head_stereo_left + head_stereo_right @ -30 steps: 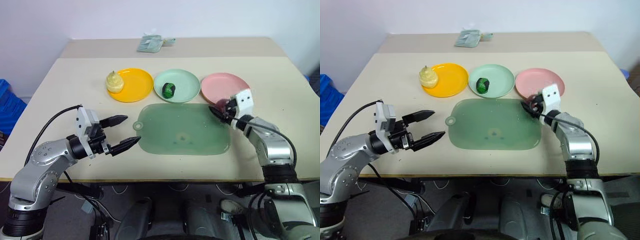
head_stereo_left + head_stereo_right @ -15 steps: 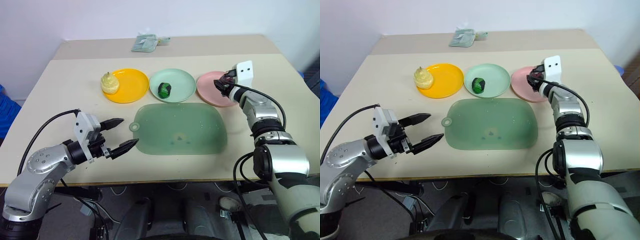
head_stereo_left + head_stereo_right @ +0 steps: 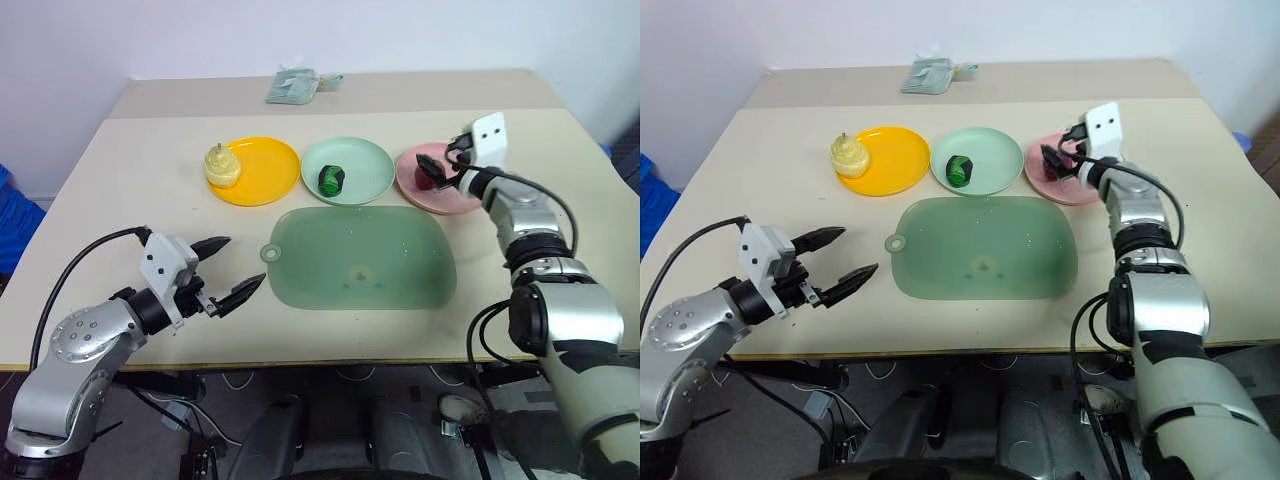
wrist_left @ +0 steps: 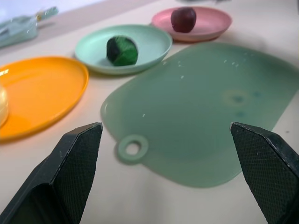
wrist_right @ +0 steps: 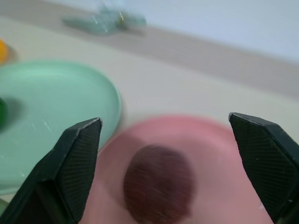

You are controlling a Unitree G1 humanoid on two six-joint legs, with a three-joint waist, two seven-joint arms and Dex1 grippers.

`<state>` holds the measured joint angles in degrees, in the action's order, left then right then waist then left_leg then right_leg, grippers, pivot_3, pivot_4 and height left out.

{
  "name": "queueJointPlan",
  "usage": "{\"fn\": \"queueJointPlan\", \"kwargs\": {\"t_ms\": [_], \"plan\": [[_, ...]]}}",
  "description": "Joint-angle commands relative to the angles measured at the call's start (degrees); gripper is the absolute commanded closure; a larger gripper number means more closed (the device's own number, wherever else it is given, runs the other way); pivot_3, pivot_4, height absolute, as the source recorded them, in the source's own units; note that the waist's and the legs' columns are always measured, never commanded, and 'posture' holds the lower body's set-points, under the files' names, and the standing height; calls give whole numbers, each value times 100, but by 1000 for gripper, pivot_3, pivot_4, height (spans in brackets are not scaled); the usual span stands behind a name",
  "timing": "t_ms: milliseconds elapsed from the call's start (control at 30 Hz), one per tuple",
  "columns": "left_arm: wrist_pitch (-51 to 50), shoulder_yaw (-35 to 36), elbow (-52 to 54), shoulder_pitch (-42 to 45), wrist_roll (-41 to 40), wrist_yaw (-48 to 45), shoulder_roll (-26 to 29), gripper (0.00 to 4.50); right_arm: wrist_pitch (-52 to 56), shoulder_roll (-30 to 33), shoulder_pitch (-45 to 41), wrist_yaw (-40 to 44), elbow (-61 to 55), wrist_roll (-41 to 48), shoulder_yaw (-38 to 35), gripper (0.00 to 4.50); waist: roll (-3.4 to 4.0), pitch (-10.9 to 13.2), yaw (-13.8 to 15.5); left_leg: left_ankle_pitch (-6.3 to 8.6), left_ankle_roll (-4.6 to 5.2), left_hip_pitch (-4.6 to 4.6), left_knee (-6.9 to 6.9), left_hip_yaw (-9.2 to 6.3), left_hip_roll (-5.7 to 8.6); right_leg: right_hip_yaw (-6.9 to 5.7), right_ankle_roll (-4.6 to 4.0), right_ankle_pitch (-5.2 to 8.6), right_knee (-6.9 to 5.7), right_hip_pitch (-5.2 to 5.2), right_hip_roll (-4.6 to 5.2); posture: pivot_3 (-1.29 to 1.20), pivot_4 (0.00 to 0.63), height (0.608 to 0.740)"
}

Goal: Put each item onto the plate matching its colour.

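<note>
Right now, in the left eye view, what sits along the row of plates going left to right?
Pale yellow item on the orange-yellow plate → dark green item on the mint green plate → dark red-purple item on the pink plate → right gripper, open over it.

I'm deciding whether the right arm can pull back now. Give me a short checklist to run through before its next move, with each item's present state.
1. Dark red-purple item lies on the pink plate: ok.
2. Right tool is open, its fingers standing apart on either side of that item, not clamped on it: ok.
3. Dark green item lies on the mint green plate: ok.
4. Pale yellow item is on the orange-yellow plate, at its edge: ok.
5. Left tool is open with nothing between its fingers, near the green mat: ok.
6. Red-purple item has come to rest and will not roll: cannot tell.
</note>
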<state>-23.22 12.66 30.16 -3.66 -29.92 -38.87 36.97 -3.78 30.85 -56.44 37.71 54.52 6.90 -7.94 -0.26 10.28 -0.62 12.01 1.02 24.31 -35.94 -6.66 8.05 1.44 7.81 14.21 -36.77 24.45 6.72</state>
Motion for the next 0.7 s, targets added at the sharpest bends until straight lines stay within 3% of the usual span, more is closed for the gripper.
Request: {"fn": "queueJointPlan", "kwargs": {"t_ms": [33,167,333,500,700], "plan": [[130,187,-36,-16,-83,-131,23,0,1154,277,1129,503,-2380,645,-181,53,0,-1,19,5,7,0,-1,-2,0,-1,0,0,1,-1,0,0,150,740],[92,296,-15,-151,-212,-311,96,0,2277,769,2682,724,-4774,1159,-425,53,10,1,13,8,14,5,-2,-1,0,0,0,0,-1,4,5,0,150,740],[4,622,95,-587,-372,-664,358,0,3459,1252,4575,728,-7044,2053,-1487,53,22,1,17,11,14,5,-1,2,-5,3,-6,4,4,2,11,0,150,740],[-158,922,162,-806,-641,-813,523,0,3695,1452,5540,896,-7667,2378,-2053,53,21,-2,22,18,6,1,-8,6,-16,0,-19,11,19,-11,8,0,150,740],[-251,853,163,-674,-733,-822,552,0,3734,1611,5839,1021,-7702,2495,-2230,53,22,-2,74,21,8,2,-9,7,-16,-2,-22,10,44,-23,8,0,150,740]]}}
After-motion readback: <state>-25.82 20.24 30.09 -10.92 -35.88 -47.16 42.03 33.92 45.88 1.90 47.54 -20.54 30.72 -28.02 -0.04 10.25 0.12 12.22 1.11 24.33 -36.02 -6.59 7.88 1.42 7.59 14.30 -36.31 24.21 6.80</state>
